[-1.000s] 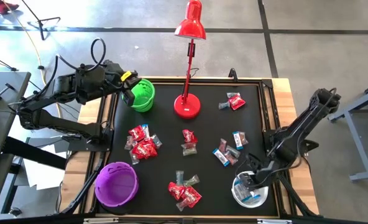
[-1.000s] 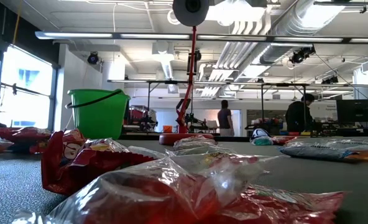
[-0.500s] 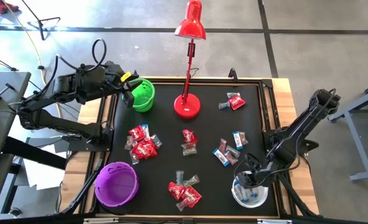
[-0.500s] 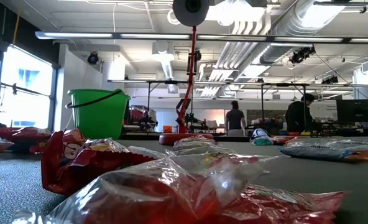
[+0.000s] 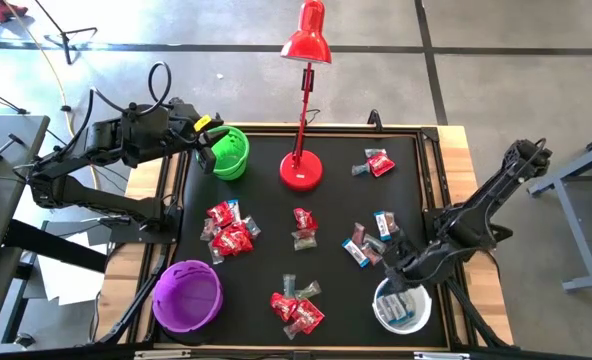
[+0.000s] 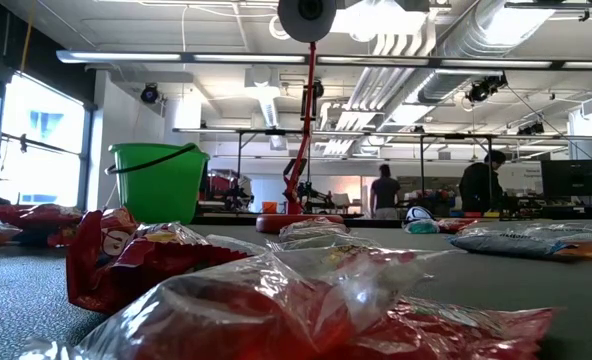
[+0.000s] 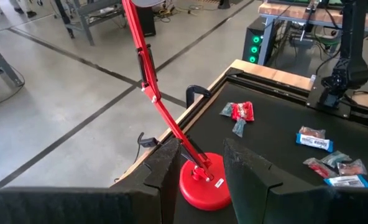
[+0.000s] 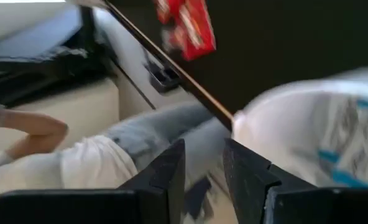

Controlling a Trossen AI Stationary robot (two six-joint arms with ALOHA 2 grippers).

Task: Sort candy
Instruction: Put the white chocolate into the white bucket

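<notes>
Black-topped table (image 5: pixel 266 200): candy (image 5: pixel 229 228), bowls, lamp (image 5: pixel 301 168)

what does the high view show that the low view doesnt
Only the high view shows the purple bowl, the white bowl holding blue-and-white candy, the right gripper raised beside it, and the left gripper at the green bowl. Only the low view shows the room behind, with people standing there. Both show the green bowl, the red lamp and red candy on the mat.
</notes>
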